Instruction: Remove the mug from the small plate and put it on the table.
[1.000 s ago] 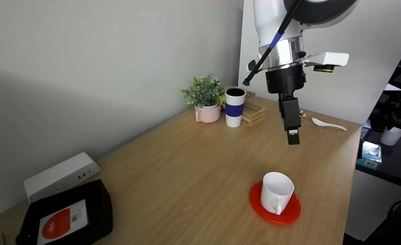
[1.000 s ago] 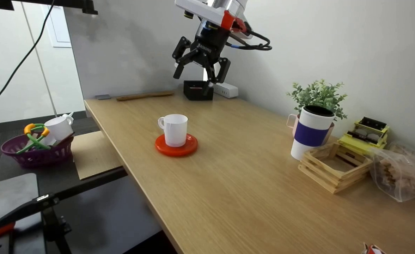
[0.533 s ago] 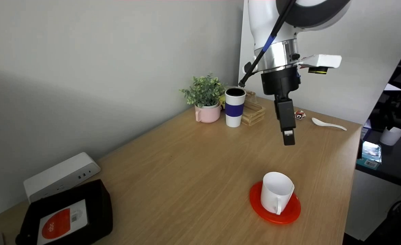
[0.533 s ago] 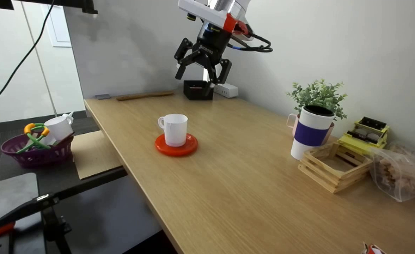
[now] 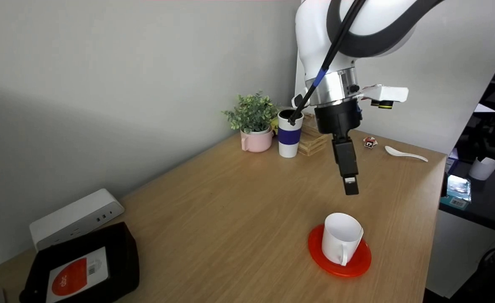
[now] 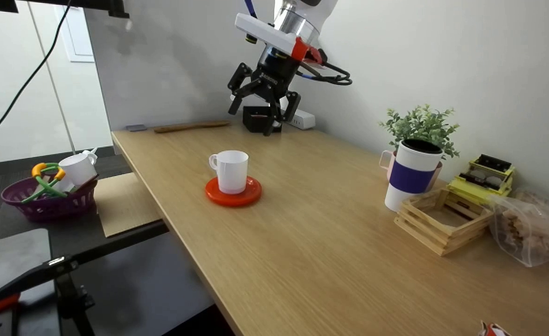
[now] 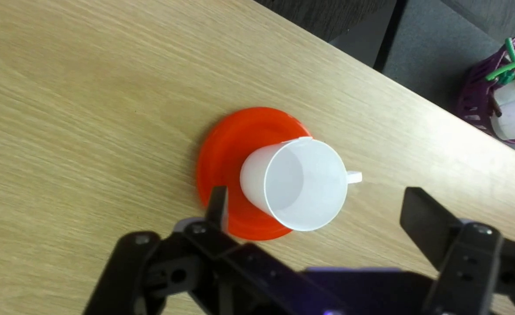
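Our claw (image 6: 251, 122) hangs released above the table (image 6: 302, 233), its fingers (image 6: 271, 127) spread wide and apart from the white mug (image 6: 233, 174). We read this spread in an exterior view, where the claw lies at one o'clock from the mug, and again in the wrist view; where an exterior view shows a single finger (image 5: 346, 164), at twelve o'clock from the mug, we cannot tell it. Both exterior views place the mug upright on the small red plate (image 6: 233, 200). Looking down through the wrist view, we see into the mug, its handle (image 7: 354, 176) pointing to three o'clock, while a finger hides part of the plate's rim at eight o'clock. Purple basket (image 7: 471, 96): two o'clock from the mug there, nine o'clock in an exterior view. Only an exterior view gives us the white spoon (image 5: 398, 152), at one o'clock from the mug.
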`<state>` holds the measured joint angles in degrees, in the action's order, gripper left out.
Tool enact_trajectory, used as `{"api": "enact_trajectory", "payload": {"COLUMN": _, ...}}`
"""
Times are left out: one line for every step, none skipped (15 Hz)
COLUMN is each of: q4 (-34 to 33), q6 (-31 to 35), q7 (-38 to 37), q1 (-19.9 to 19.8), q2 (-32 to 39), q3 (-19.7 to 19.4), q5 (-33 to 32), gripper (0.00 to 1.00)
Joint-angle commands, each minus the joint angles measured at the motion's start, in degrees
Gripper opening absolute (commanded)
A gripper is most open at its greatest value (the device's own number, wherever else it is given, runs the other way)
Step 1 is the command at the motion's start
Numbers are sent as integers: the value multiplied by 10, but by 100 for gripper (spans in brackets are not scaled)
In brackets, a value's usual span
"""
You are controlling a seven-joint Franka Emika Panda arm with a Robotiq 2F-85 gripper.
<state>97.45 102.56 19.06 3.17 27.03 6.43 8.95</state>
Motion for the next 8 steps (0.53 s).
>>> {"api": "enact_trajectory", "payload": {"q4": -41, "q6": -19, "q7": 3, "q1": 1, "q2": 40, "q3": 9, "q5": -8, "gripper": 100}}
{"api": "enact_trajectory", "payload": {"q4": -45, "q6": -23, "q7": 1, "q1": 2, "q2": 45, "q3": 10, "q5": -10, "gripper": 100}}
{"api": "enact_trajectory", "payload": {"q4": -49, "q6": -24, "q7": -1, "q1": 3, "q2": 53, "q3": 10, "q5": -14, "gripper": 100}}
{"api": "enact_trajectory", "payload": {"q4": -52, "q6": -28, "q7": -3, "q1": 4, "q2": 58, "q3": 9, "q5": -17, "gripper": 100}}
{"api": "enact_trajectory", "payload": {"q4": -56, "q6": -29, "q7": -4, "q1": 5, "q2": 65, "q3": 8, "q5": -20, "gripper": 100}}
{"api": "enact_trajectory", "payload": {"q4": -57, "q6": -32, "q7": -5, "q1": 5, "q2": 69, "q3": 9, "q5": -22, "gripper": 100}}
{"api": "enact_trajectory", "payload": {"q4": -61, "q6": -33, "q7": -6, "q1": 6, "q2": 75, "q3": 8, "q5": -26, "gripper": 100}}
{"api": "enact_trajectory", "payload": {"q4": -62, "q6": -38, "q7": -6, "q1": 6, "q2": 79, "q3": 9, "q5": -29, "gripper": 100}}
